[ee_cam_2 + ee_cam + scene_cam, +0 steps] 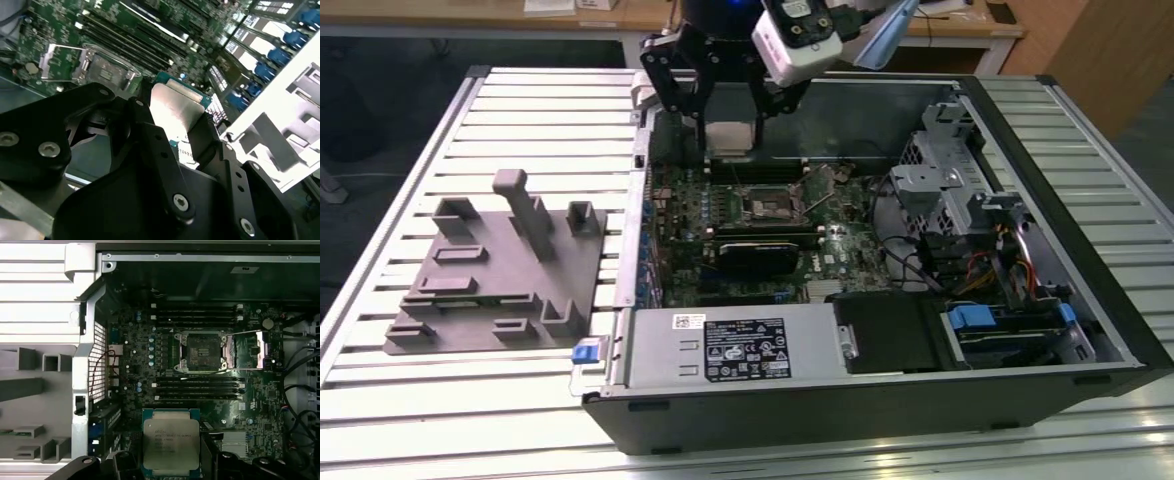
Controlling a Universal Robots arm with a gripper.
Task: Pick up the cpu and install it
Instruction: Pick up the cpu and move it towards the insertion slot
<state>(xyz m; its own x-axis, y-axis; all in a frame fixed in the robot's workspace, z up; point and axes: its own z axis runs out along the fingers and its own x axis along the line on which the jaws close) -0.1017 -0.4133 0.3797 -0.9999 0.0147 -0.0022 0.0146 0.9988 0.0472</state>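
The cpu is a thin square chip with a pale silvery top, and my gripper is shut on it, holding it in the air over the far side of the open computer case. Both wrist views show the cpu clamped flat between the black fingers. Beyond it on the green motherboard lies the black socket, with its metal load plate swung open to one side. The cpu hangs apart from the socket, above the memory slots.
A grey plastic fixture block with upright posts sits on the slatted table at the exterior view's left. Inside the case are a labelled power supply box, a drive cage with cables, and blue drive latches.
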